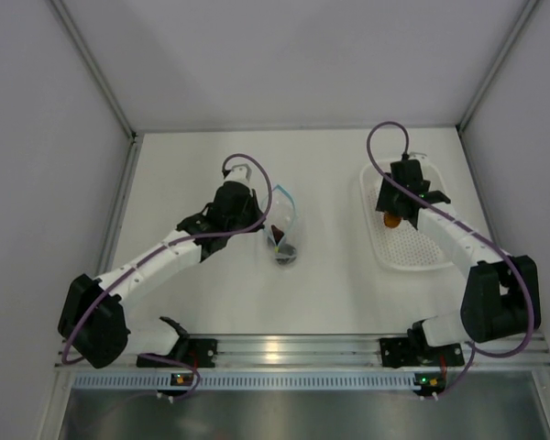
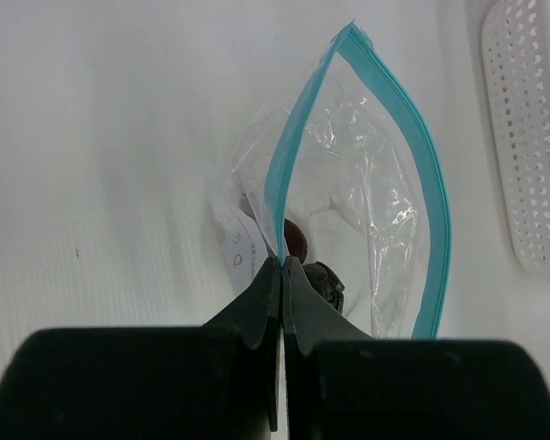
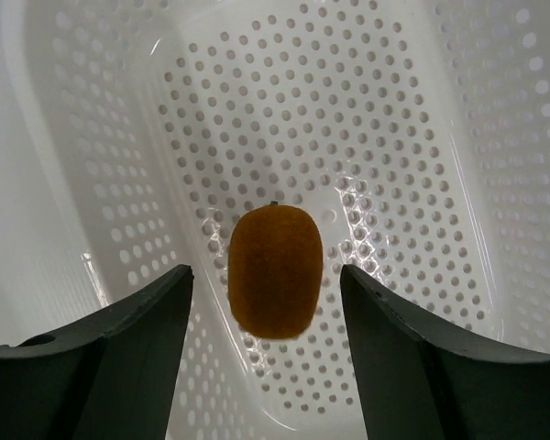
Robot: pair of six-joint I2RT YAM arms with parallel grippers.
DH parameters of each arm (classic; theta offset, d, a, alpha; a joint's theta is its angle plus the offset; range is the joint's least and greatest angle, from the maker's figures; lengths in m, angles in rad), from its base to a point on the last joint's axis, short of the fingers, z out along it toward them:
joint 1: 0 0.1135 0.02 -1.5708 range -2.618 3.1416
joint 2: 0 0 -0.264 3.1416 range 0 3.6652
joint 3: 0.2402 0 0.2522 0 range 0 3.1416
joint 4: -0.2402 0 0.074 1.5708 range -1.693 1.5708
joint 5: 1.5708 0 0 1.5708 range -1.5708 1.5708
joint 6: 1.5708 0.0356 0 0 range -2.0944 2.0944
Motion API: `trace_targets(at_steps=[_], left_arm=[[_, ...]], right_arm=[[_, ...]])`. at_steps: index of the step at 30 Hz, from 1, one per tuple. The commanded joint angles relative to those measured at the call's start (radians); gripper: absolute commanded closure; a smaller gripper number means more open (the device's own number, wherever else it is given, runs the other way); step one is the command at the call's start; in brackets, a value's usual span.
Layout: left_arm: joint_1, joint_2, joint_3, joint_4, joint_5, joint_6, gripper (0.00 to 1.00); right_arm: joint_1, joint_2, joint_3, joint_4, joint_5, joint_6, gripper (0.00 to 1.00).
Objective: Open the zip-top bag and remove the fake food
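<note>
Orange, rounded and pebbly-skinned, one toy food piece (image 3: 275, 271) lies on the floor of the white perforated plastic basket (image 3: 403, 137), directly beneath the right gripper (image 3: 266, 273). That gripper's jaws stand apart with a gap on either side of the piece and touch nothing. What the next move turns on, I judge, is the way back to the small clear crinkly zip-top bag with the light blue zip strip (image 1: 284, 227). It lies on the white table (image 1: 339, 302) well apart from the basket, off to the right arm's left, near the middle. The left gripper (image 2: 282, 268) is clamped together on one lip of the blue strip, so the mouth bows open like a lens whose long axis runs away from those fingers (a little slanted in the top view). A dark maroon-brown piece (image 2: 296, 240) and a dark purple-black piece (image 2: 328, 284) sit inside, just beside the left fingertips. The left arm is nearer but busy holding, so the reach probably falls to the right arm, through the open mouth.
</note>
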Motion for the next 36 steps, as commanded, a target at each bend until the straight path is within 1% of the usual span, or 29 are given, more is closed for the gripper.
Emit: trace_targets(at_steps=[1, 2, 3, 6, 7, 8, 10, 11, 13, 14, 15, 16, 17, 18, 19, 25, 28, 31, 36], left_arm=[[0.005, -0.041, 0.027, 0.006, -0.001, -0.018, 1.0], [0.005, -0.043, 0.027, 0.006, -0.004, -0.021, 1.0], [0.005, -0.046, 0.025, 0.006, -0.006, -0.024, 1.0], [0.005, -0.049, 0.027, 0.007, -0.001, -0.027, 1.0], [0.003, -0.05, 0.025, 0.007, 0.002, -0.037, 1.0], [0.005, -0.052, 0.025, 0.007, 0.003, -0.04, 1.0], [0.003, -0.05, 0.027, 0.009, 0.009, -0.043, 1.0], [0.003, -0.049, 0.028, 0.013, 0.012, -0.044, 1.0], [0.003, -0.046, 0.03, 0.018, 0.022, -0.049, 1.0], [0.005, -0.046, 0.03, 0.024, 0.026, -0.052, 1.0], [0.003, -0.044, 0.03, 0.029, 0.028, -0.053, 1.0], [0.005, -0.043, 0.03, 0.033, 0.038, -0.057, 1.0], [0.005, -0.041, 0.028, 0.037, 0.04, -0.061, 1.0], [0.003, -0.041, 0.027, 0.041, 0.04, -0.064, 1.0], [0.005, -0.044, 0.022, 0.049, 0.042, -0.073, 1.0], [0.003, -0.061, 0.008, 0.073, 0.061, -0.103, 1.0], [0.003, -0.064, 0.007, 0.084, 0.08, -0.119, 1.0], [0.003, -0.066, 0.002, 0.092, 0.089, -0.141, 1.0], [0.0, -0.075, -0.027, 0.119, 0.082, -0.17, 1.0]], right_arm=[[-0.018, -0.022, 0.004, 0.028, 0.026, -0.001, 0.33], [-0.018, -0.033, 0.004, 0.025, 0.02, -0.001, 0.32], [-0.018, -0.039, 0.0, 0.029, 0.018, -0.004, 0.28], [-0.016, -0.064, -0.005, 0.031, -0.023, -0.003, 0.27], [-0.015, -0.071, -0.01, 0.037, -0.048, -0.001, 0.27], [-0.013, -0.094, -0.017, 0.046, -0.099, 0.01, 0.28], [0.0, -0.117, -0.028, 0.068, -0.153, 0.031, 0.32], [0.031, -0.136, -0.025, 0.071, -0.187, 0.052, 0.34], [0.08, -0.153, -0.005, 0.074, -0.206, 0.072, 0.38], [0.144, -0.163, 0.007, 0.069, -0.206, 0.086, 0.39], [0.18, -0.168, 0.022, 0.066, -0.206, 0.094, 0.41], [0.216, -0.17, 0.05, 0.069, -0.206, 0.103, 0.45], [0.287, -0.173, 0.065, 0.072, -0.209, 0.114, 0.48], [0.319, -0.17, 0.081, 0.072, -0.209, 0.12, 0.5], [0.382, -0.157, 0.113, 0.072, -0.207, 0.126, 0.53], [0.56, -0.055, 0.237, 0.068, -0.206, 0.129, 0.6], [0.618, 0.011, 0.3, 0.071, -0.22, 0.134, 0.62], [0.662, 0.08, 0.352, 0.068, -0.191, 0.14, 0.63], [0.688, 0.195, 0.424, 0.053, -0.138, 0.163, 0.68]])
